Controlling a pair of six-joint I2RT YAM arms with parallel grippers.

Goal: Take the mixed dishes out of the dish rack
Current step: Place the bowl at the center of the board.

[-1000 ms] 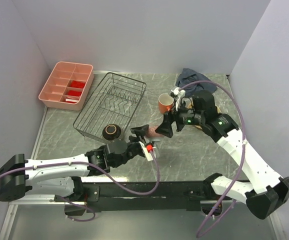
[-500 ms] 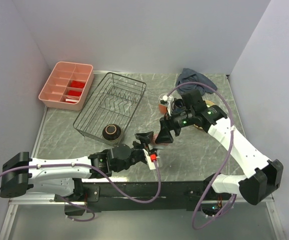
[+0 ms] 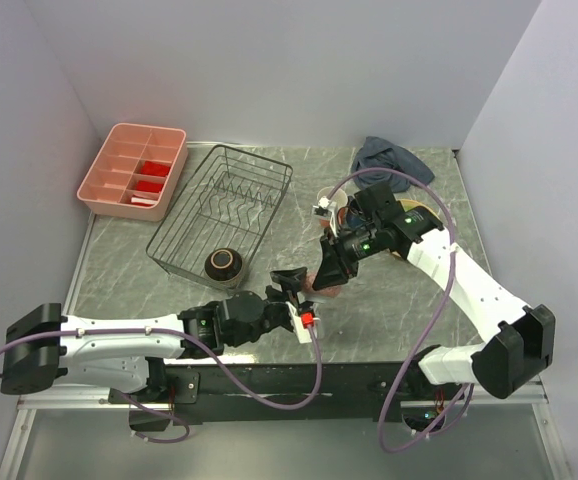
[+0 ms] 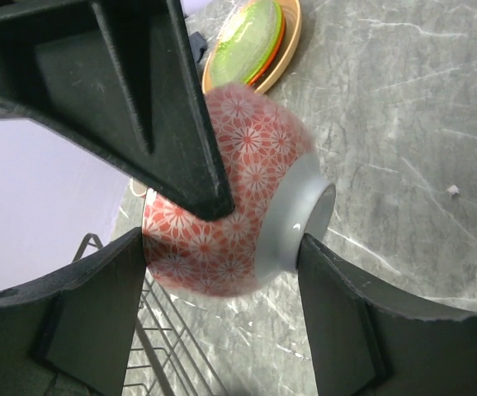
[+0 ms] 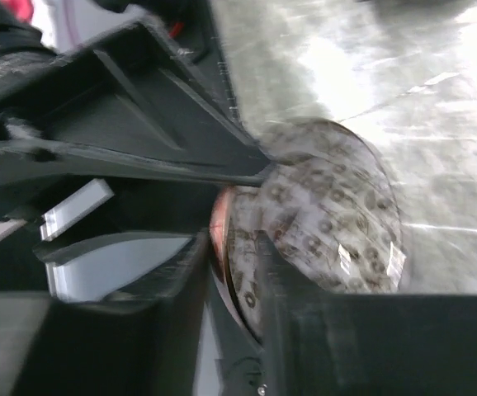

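Note:
The pinkish bowl (image 4: 238,190), with a red flower pattern, hangs on its side above the table between the two arms (image 3: 327,280). My left gripper (image 4: 222,243) is shut on it, one finger at the rim and the other at the white foot. My right gripper (image 3: 333,262) comes in from the right with its jaws closed narrowly over the bowl's rim (image 5: 230,247), one finger inside and one outside. The black wire dish rack (image 3: 259,180) holds the dark brown bowl (image 3: 223,264). The lime green plate (image 4: 251,37) lies on the tan-yellow plate (image 4: 290,41). The orange mug (image 3: 329,203) is partly hidden behind the right arm.
A pink compartment tray (image 3: 119,150) with red pieces stands at the back left beside the rack. A blue-grey cloth (image 3: 389,155) lies at the back right. Walls close the table in on the left, back and right.
My right gripper swung in from the right, went from wide open to closed over the bowl's rim. My left arm shifted slightly right with the bowl still in its grip.

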